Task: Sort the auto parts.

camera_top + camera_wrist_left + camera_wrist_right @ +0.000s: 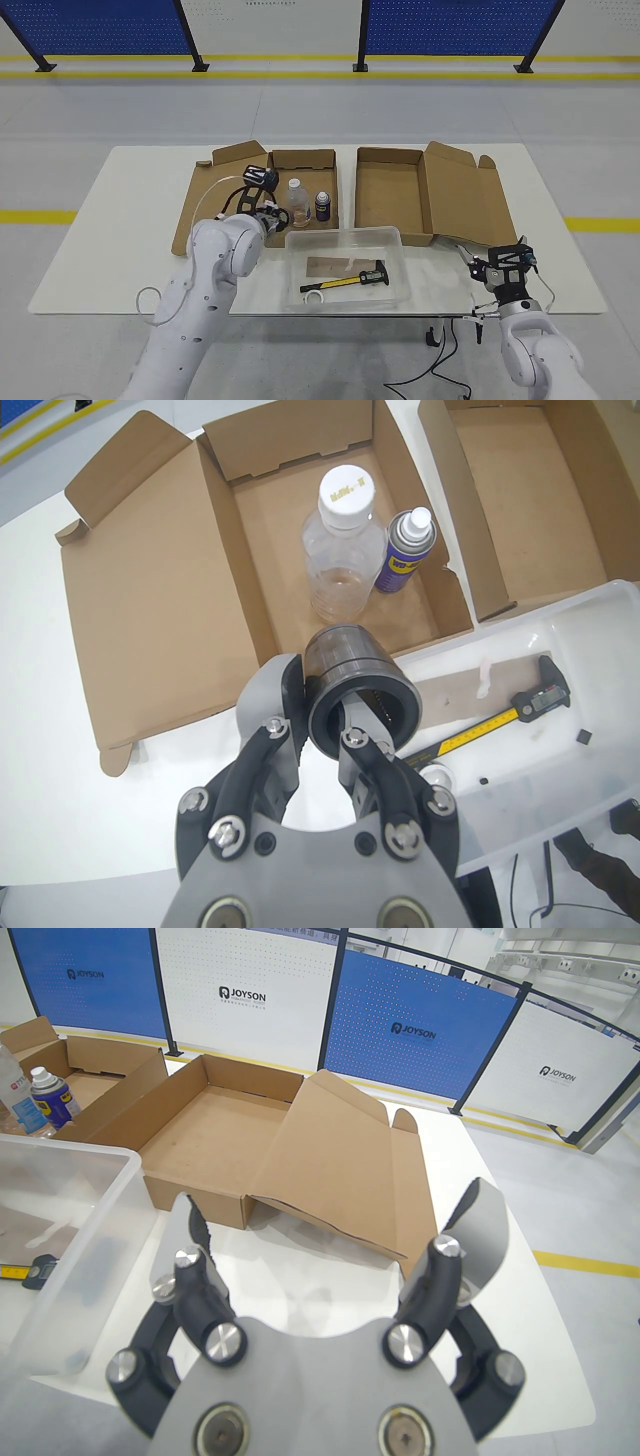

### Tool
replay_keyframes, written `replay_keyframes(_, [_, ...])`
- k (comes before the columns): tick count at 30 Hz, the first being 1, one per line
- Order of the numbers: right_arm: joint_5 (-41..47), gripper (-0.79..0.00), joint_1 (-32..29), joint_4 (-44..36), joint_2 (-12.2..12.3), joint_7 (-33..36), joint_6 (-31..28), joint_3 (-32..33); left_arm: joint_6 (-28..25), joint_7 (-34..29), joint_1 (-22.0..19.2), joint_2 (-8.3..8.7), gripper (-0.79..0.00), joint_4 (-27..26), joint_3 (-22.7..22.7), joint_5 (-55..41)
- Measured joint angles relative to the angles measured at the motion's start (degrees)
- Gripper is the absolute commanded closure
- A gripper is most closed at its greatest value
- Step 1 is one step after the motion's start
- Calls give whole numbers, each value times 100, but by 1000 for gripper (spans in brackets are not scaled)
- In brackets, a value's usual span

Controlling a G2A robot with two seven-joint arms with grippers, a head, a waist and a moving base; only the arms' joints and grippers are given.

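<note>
Got the dark bearing (350,665) pinched in the left fingers (292,690), one outside, one down the bore, left of centre in the top view, at the left box (250,565) edge. Right fingers (485,1218) spread wide, gripping nothing, over the bench (310,1273), lower right.

Two boxes (205,205) (388,200), one bin (401,268), one bottle (297,200), one can (322,206), one caliper (350,281), one bearing (357,690)

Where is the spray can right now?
In the top view, the spray can stands in the left box, right beside the clear bottle, on the side nearer the empty right box.
</note>
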Motion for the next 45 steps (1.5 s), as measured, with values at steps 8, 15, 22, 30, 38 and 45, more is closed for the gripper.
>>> replay_keyframes(8, [0, -785, 0, 0, 0, 0, 0, 0, -47, -80, -450, -66, 0, 580, 289, 209])
replay_keyframes(15, [0, -785, 0, 0, 0, 0, 0, 0, -96, -168, -761, -119, 0, 1061, 465, 357])
replay_keyframes(22, [0, -785, 0, 0, 0, 0, 0, 0, -187, -165, -1020, -183, 0, 1567, 612, 307])
replay_keyframes(30, [0, -785, 0, 0, 0, 0, 0, 0, -259, -74, -1253, -262, 0, 2179, 766, 199])
replay_keyframes(38, [0, -785, 0, 0, 0, 0, 0, 0, -338, -31, -1483, -342, 0, 2673, 952, 208])
replay_keyframes(45, [0, -785, 0, 0, 0, 0, 0, 0, -332, 32, -1626, -395, -34, 2998, 999, 169])
